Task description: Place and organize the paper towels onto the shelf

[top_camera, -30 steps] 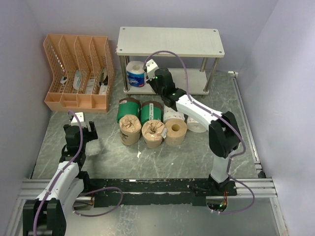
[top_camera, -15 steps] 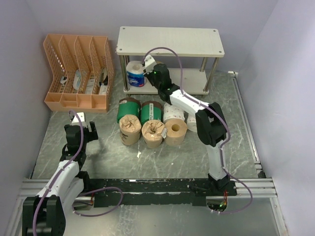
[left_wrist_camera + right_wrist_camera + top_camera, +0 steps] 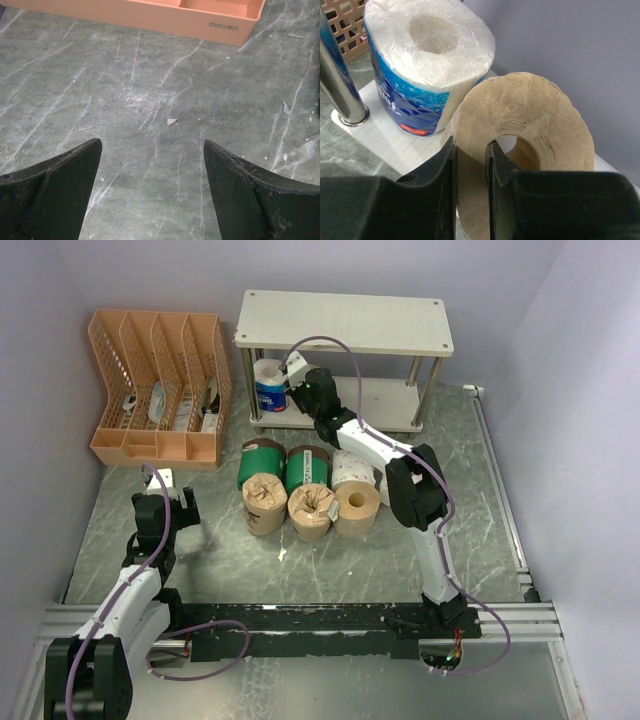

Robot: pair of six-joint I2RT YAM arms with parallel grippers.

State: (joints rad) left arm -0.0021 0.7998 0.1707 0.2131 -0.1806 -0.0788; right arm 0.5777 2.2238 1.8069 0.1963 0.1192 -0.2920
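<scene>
Compared with a second ago, we see the right claw deeper inside the lower level of the shelf. It is closed on the wall of the plain tan roll, just beside the blue-and-white roll.

**Two rolls at the shelf's lower tier, the rest on the table**

The shelf stands at the back of the table, with the file organizer to its left. On the lower tier, just inside the front left post, one roll stands upright. A second roll, pinched in the right gripper, sits just beside it on its right. The other rolls cluster in two rows before the shelf. The left gripper hangs over the table's near left, well apart.
</scene>
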